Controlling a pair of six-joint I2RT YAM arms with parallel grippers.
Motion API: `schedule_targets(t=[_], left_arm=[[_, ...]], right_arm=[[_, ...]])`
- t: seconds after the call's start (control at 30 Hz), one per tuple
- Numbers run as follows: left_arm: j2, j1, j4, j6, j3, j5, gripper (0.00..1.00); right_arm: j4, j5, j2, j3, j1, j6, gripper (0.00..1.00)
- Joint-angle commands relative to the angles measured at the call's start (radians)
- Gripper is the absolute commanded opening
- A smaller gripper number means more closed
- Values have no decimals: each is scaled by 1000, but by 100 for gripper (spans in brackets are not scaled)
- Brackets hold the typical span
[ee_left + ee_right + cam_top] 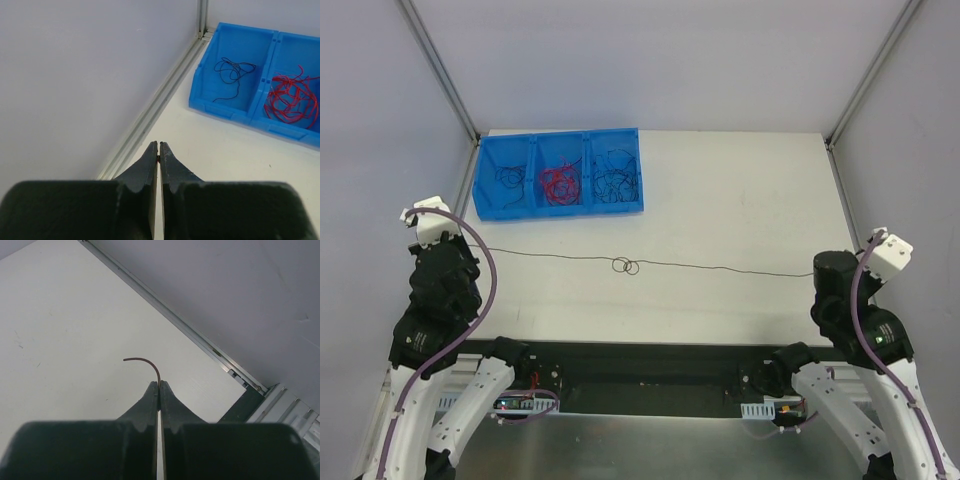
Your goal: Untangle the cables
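One thin black cable (720, 268) is held stretched above the table between my two grippers, with a small knot of loops (626, 266) at its middle. My left gripper (159, 144) is shut at the cable's left end (490, 251); only a speck of wire shows between its tips. My right gripper (159, 383) is shut on the cable's right end, and a short curled tip (145, 361) sticks out past the fingertips. In the top view both pairs of fingers are hidden under the arms.
A blue three-compartment bin (560, 213) stands at the back left. It holds a black wire (510, 178), a red tangle (558, 187) and a black tangle (616, 180). The left wrist view shows the bin (225, 107) ahead, with the enclosure wall close on the left.
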Motion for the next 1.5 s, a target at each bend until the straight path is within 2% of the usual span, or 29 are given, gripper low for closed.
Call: schedule_targets(t=[0.0,0.1,0.17,0.3,0.33,0.4,0.57,0.77,0.8,0.87,0.9,0.93,1.0,1.13,1.17,1.23,1.27,1.3,1.37,1.47], left_arm=[[-11,7,44,23,-10,87,0],[11,7,44,-25,-30,395,0],[47,7,46,-77,-42,686,0],[215,7,73,-155,-99,1171,0],[260,7,78,-160,-117,1269,0],[353,7,80,-181,-151,1367,0],[490,6,81,-213,-225,1324,0],[515,7,106,-204,-220,1296,2],[516,7,106,-200,-214,1299,10],[513,7,106,-201,-212,1284,39],[504,7,106,-201,-217,1284,50],[495,7,106,-199,-217,1287,57],[479,7,110,-193,-214,1286,64],[467,6,119,-178,-197,1305,64],[476,6,129,-183,-194,1319,61],[505,4,142,-193,-180,1370,50],[527,1,146,-204,-171,1382,49],[542,-7,155,-212,-165,1391,49],[577,-40,191,-219,-160,1410,56],[666,-138,254,-212,-139,1419,64]], right_arm=[[54,-71,-36,12,-10,-54,0],[175,-304,-63,-49,-10,-133,0],[251,-514,-64,-101,-9,-147,0],[376,-883,-20,-218,-9,-131,0],[395,-950,-1,-242,-9,-122,0],[409,-1011,26,-288,-9,-95,0],[386,-969,40,-336,-9,-67,0],[331,-860,84,-304,-10,-70,0],[340,-875,101,-301,-9,-76,0],[383,-977,137,-307,-9,-102,9],[401,-1023,157,-309,-7,-110,16],[415,-1048,170,-310,-7,-111,21],[447,-1110,178,-318,-1,-113,35],[496,-1133,181,-318,14,-110,50],[515,-1148,192,-318,20,-104,53],[550,-1195,227,-310,39,-87,54],[564,-1203,249,-307,49,-81,54],[585,-1205,267,-303,68,-76,55],[627,-1209,305,-298,109,-62,55],[720,-1269,384,-296,172,-15,55]])
